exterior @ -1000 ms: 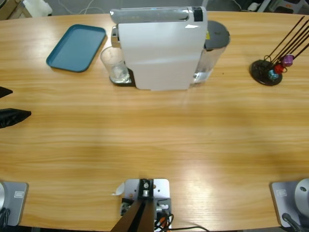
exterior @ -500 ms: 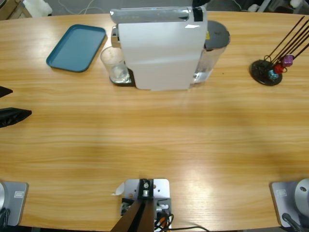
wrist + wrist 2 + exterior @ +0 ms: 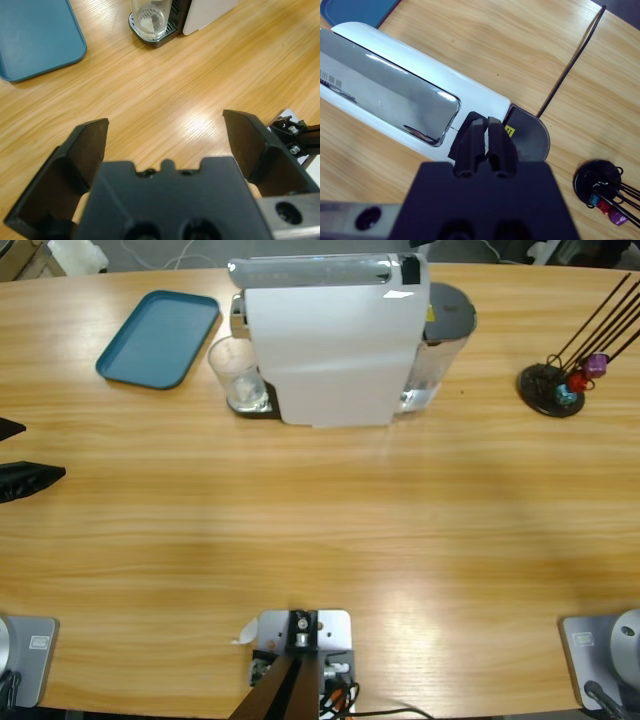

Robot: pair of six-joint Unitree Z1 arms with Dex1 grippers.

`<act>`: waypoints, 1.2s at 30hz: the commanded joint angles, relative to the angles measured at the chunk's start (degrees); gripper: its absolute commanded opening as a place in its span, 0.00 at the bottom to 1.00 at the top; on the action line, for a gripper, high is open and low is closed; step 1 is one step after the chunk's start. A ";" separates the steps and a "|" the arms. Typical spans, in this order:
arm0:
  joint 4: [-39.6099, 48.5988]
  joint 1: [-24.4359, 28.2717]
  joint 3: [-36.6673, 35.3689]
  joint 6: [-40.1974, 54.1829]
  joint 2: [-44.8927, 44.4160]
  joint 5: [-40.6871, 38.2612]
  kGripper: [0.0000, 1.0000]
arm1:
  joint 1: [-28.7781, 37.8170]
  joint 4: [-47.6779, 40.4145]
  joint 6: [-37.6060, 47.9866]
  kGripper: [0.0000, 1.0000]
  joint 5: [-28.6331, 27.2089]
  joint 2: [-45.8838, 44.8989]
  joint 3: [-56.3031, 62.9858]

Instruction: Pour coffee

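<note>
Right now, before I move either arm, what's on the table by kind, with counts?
White coffee machine: 1
Clear glass cup: 1
Teal plastic tray: 1
Black wire capsule stand: 1
Coloured capsules on that stand: 3
Total: 7

The high view looks straight down on the whole wooden table [image 3: 330,530], with the white coffee machine [image 3: 330,340] near its far edge. The left wrist view sits low and close over the table, tilted down, facing the glass [image 3: 150,17] at the machine's front and the blue tray [image 3: 35,37] beside it. The right wrist view hangs close above the machine's chrome top [image 3: 385,95], looking down. All 3 views share the machine; the capsule stand [image 3: 602,192] appears in 2.
</note>
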 commanded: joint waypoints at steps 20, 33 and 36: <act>-0.56 -0.46 2.00 -1.08 1.39 0.91 1.00 | 0.03 0.54 -0.34 0.00 1.21 2.45 2.56; -0.91 -0.46 2.19 -1.14 1.49 1.08 1.00 | 0.99 1.00 -0.60 0.00 2.02 3.84 2.95; -0.93 -0.46 2.24 -1.26 1.47 1.31 1.00 | 1.05 1.26 -0.60 0.00 1.93 4.39 3.26</act>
